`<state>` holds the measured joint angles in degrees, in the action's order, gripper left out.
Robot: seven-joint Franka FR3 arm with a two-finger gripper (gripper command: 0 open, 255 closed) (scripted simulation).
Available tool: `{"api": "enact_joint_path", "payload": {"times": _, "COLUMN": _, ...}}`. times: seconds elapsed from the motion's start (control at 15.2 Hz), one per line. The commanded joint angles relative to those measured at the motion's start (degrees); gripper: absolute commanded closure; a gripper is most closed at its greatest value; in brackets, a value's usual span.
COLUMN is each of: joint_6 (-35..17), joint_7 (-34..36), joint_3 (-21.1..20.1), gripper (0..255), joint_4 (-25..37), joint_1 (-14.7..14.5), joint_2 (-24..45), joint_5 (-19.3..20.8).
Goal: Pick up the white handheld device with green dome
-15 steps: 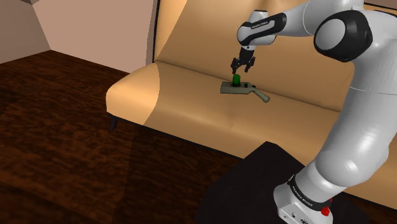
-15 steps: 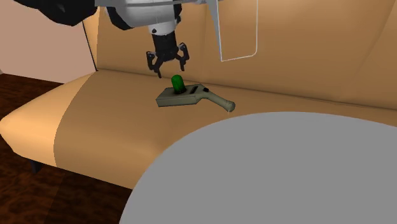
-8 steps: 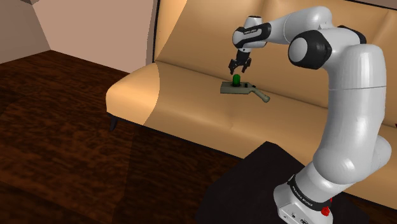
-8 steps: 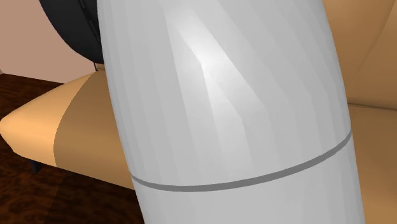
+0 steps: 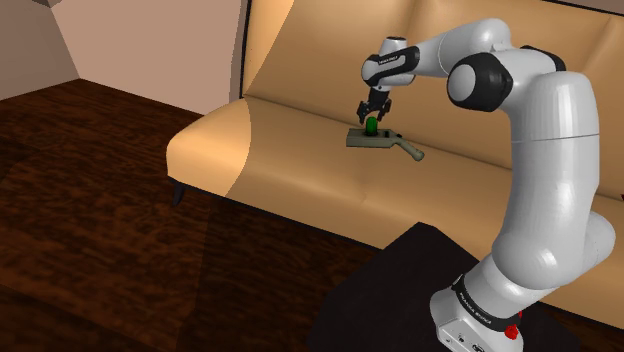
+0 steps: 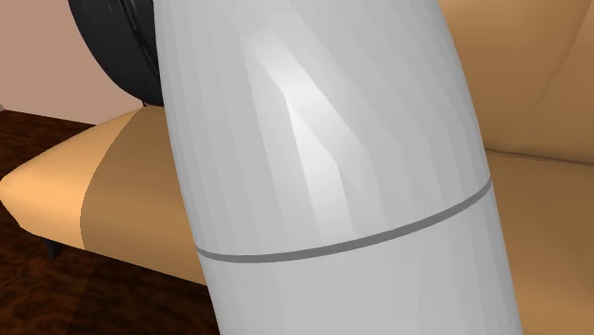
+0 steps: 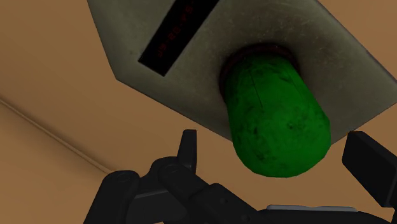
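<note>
Item: grey-beige handheld device [image 5: 383, 140], flat slab body with angled handle, lying on the tan sofa seat [image 5: 260, 165].
Dome: green dome [image 7: 277, 118], smooth and rounded, standing upright.
Handling: probably rigid, light and slippery; grip the dome low.
Claw: gripper [image 5: 373, 112] spread, flanking the dome without touching it.

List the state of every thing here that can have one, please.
gripper: open, one finger on each side of the green dome, not touching it.
grey handheld device: lying flat on the sofa seat, not lifted.
green dome: standing up from the device, not clasped.
sofa: bearing the device on its seat.
</note>
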<state>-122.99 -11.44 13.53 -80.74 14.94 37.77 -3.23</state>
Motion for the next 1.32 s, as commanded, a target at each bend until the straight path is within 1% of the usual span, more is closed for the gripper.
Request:
{"api": "enact_joint_path", "payload": {"times": 0.0, "joint_6": -0.2, "joint_7": 0.0, "joint_3": 0.0, "gripper": 255, "joint_4": -0.1, "joint_1": 0.0, "joint_2": 0.1, "joint_5": 0.0}}
{"api": "enact_joint_path", "payload": {"times": 0.59, "joint_6": -0.1, "joint_7": 0.0, "joint_3": 0.0, "gripper": 255, "joint_4": 0.1, "joint_1": 0.0, "joint_2": 0.2, "joint_5": 0.0}}
{"api": "enact_joint_path", "payload": {"times": 1.25, "joint_6": 6.0, "joint_7": -0.1, "joint_3": 0.3, "gripper": 255, "joint_4": 3.7, "joint_1": 0.0, "joint_2": -2.4, "joint_5": 0.4}}
